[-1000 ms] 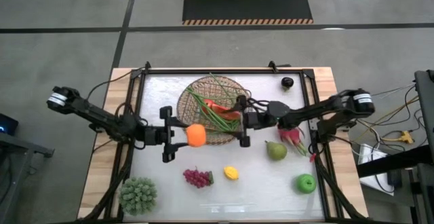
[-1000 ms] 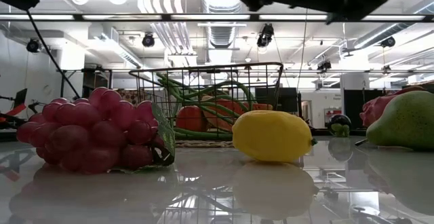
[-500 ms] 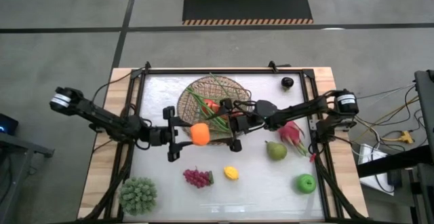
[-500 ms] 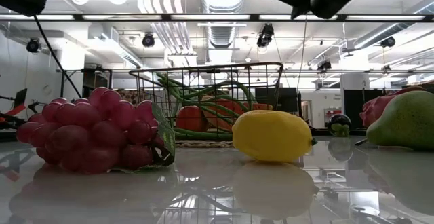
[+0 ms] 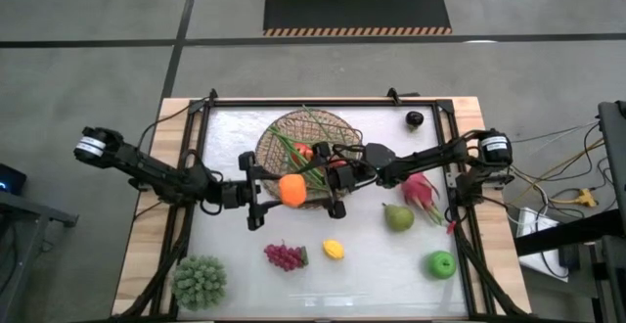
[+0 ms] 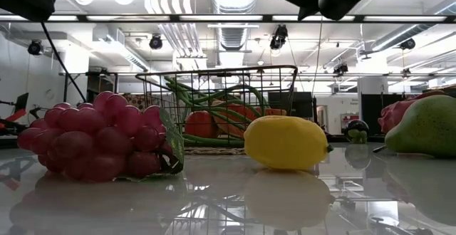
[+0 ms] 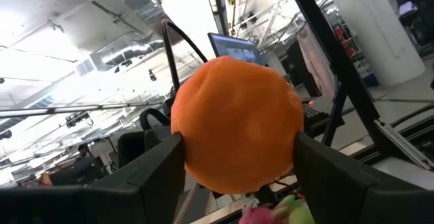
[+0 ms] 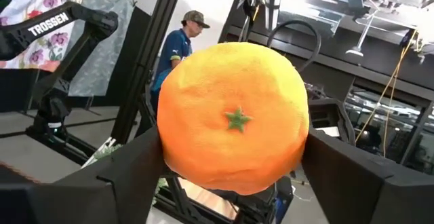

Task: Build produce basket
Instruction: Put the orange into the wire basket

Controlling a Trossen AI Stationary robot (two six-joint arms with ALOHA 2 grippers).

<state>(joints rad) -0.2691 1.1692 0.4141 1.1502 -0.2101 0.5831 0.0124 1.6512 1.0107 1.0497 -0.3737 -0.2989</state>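
Orange fills both of my wrist views: the orange (image 7: 236, 122) sits between the fingers of my left gripper (image 5: 256, 192), which are closed on its sides, and my right gripper (image 5: 335, 180) has its fingers set either side of the same fruit from the opposite end, the green star of the stem facing that wrist. Whether the right pair presses or only brackets it I cannot tell. The fruit is round, so no long axis matters; what matters is that both grippers meet on it in the air, one from each side, at the near edge of the basket (image 5: 277, 133).

From above I judge the right arm nearer the basket's middle, where green stalks (image 5: 291, 153) and a red piece already lie. The overhead view gives that placing; the wrist views give only the contact. Farther toward the front edge wait the grapes (image 5: 284, 255), lemon (image 5: 334, 250), pear (image 5: 397, 216) and green apple (image 5: 442, 263).
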